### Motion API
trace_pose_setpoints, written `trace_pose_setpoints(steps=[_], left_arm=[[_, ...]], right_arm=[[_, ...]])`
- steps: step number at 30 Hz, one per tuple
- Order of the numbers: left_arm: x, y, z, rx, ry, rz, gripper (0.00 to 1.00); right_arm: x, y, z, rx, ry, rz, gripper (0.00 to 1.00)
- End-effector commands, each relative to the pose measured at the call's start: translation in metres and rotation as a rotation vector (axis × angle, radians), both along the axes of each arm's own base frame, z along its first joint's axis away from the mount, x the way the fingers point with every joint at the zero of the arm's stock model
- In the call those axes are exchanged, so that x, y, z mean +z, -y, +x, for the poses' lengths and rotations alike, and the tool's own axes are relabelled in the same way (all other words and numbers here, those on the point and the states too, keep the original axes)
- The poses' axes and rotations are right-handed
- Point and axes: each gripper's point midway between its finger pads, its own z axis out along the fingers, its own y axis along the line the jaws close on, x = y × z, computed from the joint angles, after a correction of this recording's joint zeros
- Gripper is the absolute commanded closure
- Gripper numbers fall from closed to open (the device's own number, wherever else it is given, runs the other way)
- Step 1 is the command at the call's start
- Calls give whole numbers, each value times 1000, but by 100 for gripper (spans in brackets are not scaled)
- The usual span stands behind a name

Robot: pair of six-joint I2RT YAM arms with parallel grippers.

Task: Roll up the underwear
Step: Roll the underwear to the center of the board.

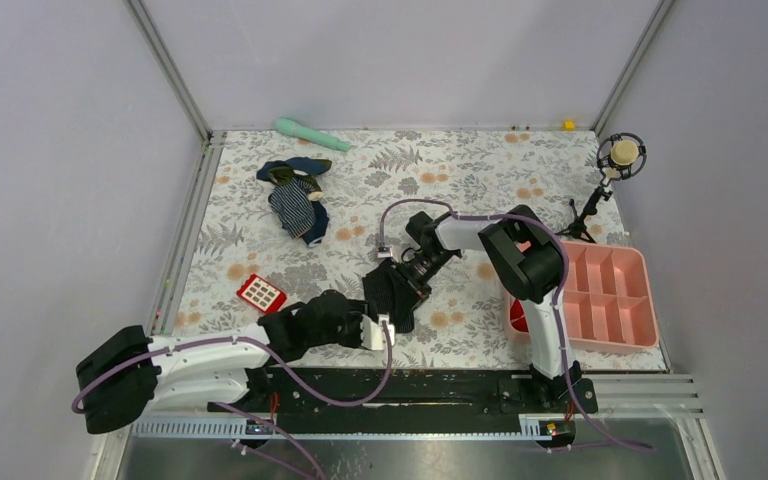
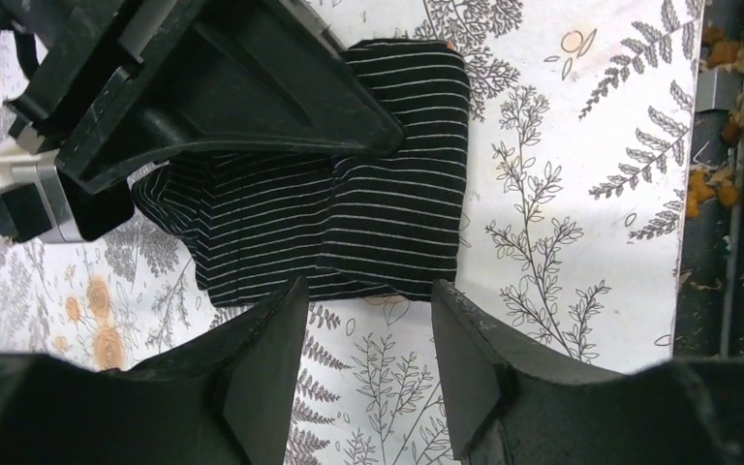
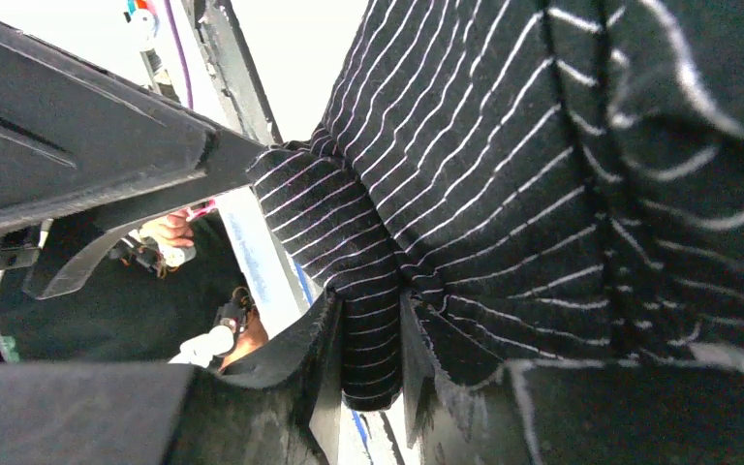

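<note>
The underwear [image 1: 392, 297] is black fabric with thin white stripes, lying folded on the floral mat near the front middle. A tiny orange tag shows at its far corner [image 2: 449, 45]. My right gripper [image 1: 417, 268] is shut on a bunched fold of the underwear [image 3: 542, 174]; in the right wrist view the fold sits pinched between the fingers of that gripper [image 3: 368, 334]. My left gripper [image 2: 368, 291] is open and empty, its fingertips at the near edge of the underwear [image 2: 368, 194]. It sits just in front of the cloth in the top view [image 1: 380, 330].
A navy striped garment [image 1: 295, 195] lies at the back left, a mint handle [image 1: 310, 133] behind it. A red keypad [image 1: 261, 293] lies left of the underwear. A pink compartment tray [image 1: 605, 295] with a red cloth roll [image 1: 518, 318] inside it stands right. A microphone stand [image 1: 620, 155] is at the back right.
</note>
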Motion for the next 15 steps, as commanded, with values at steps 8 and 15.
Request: trace_pose_setpoints(steps=[8,15], left_arm=[[-1,30,-15,-246,181,35,50],[-14,34,-6,-224,201,123,54]], right_arm=[[-27,14,-11,11,-65,-116,100],[-26,14,-10,3,-72,-106,100]])
